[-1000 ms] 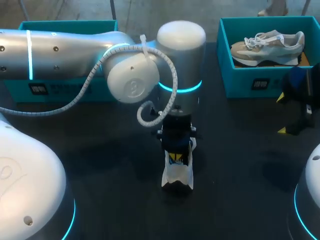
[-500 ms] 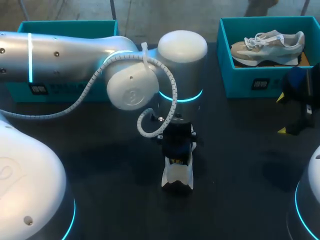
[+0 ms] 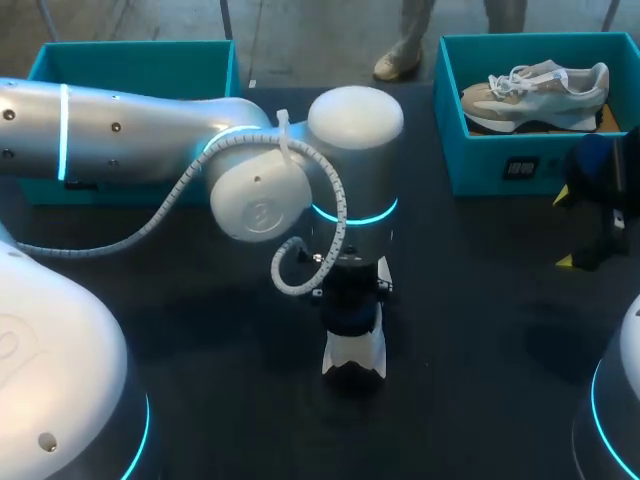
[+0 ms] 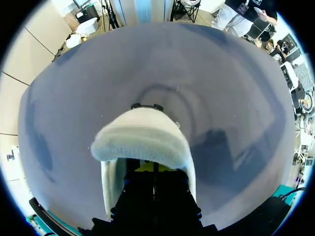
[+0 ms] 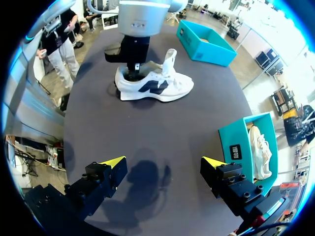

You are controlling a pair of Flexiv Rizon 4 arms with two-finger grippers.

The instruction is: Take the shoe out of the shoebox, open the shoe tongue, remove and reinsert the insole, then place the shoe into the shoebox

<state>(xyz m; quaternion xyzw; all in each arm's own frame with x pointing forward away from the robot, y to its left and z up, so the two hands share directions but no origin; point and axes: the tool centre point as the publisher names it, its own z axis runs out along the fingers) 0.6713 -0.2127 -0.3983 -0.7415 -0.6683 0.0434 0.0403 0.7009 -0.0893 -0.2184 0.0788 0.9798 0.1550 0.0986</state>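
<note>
The shoe [image 5: 152, 84] stands upright on its sole in the middle of the dark tabletop [image 3: 480, 330], outside both boxes. Its tongue [image 5: 170, 60] is pulled up and stands clear of the opening. Our left arm comes in from the left and reaches to the middle, where the left claw [image 4: 153, 168] points straight down into the shoe's opening. In the left wrist view its yellow tips sit close together with hardly a gap, down inside the white collar. We cannot tell whether anything thin is pinched between them.

Our right claw [image 5: 162, 162] hangs over the right side of the tabletop, well apart from the shoe. Its fingers are spread wide and hold nothing.

At the far right stands a teal shoebox [image 3: 480, 150] with a second shoe [image 3: 535, 85] lying on its side in it. Another teal shoebox [image 3: 130, 58] stands at the far left, partly behind the left arm.
</note>
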